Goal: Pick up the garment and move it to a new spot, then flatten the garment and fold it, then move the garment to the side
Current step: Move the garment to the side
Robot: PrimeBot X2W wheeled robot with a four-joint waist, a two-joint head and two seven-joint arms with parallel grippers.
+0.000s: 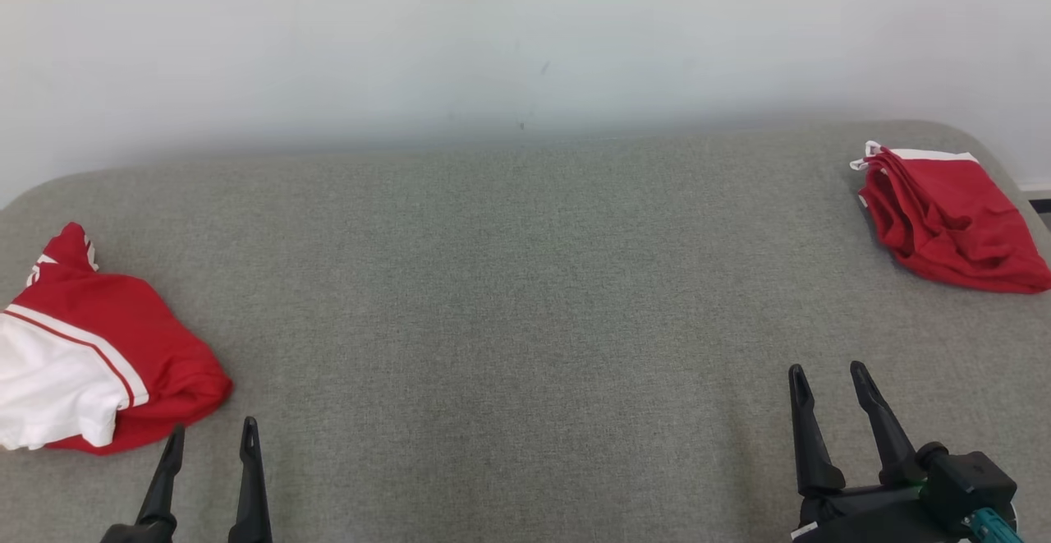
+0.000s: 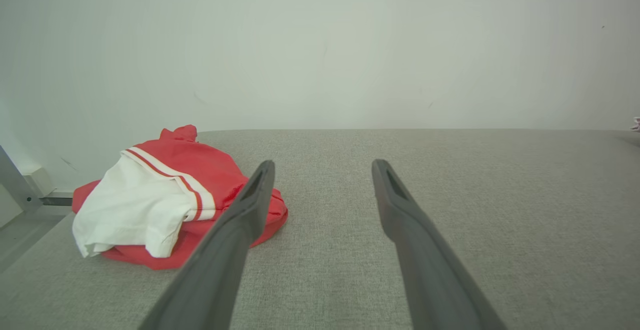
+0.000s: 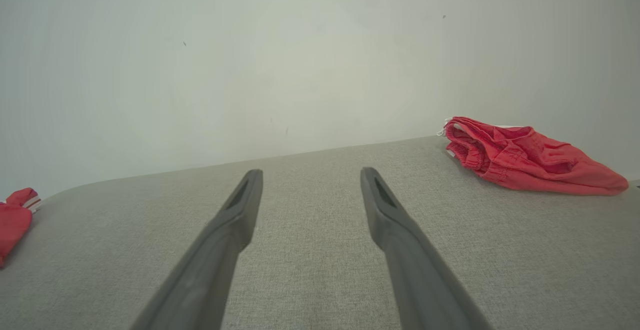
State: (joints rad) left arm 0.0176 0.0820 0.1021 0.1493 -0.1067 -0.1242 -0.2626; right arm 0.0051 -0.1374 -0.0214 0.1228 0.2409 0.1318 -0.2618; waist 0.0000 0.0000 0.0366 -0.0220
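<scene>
So here's the setup: a tabletop point(image 1: 509, 280) covered in grey woven fabric, rounded at its far corners, pushed up against a plain pale wall point(image 1: 493, 34).

The red-and-white garment point(image 1: 123, 338) is sitting in a crumpled heap at the left edge of the tabletop, closer to the near side than the far side. It's mostly red, with a white panel and a thin red stripe running along the white band. From the left wrist view the same heap point(image 2: 165, 195) is bunched up, with the white part flopped over the front. A sliver of it also shows at the left border of the right wrist view point(image 3: 12, 220).

The left hand point(image 1: 212, 430) is released, fingers spread with nothing between them, hovering just beside the near-right side of that heap. In its own view point(image 2: 324, 165) one finger overlaps the red cloth, but I can't tell if it's actually touching.

The right hand point(image 1: 827, 370) is also released and empty, near the front edge toward the right side, over bare fabric point(image 3: 311, 172).

There's a second piece too: an all-red garment point(image 1: 952, 218) with a white trim, loosely folded, lying at the far right corner point(image 3: 525, 158), well apart from both hands.
</scene>
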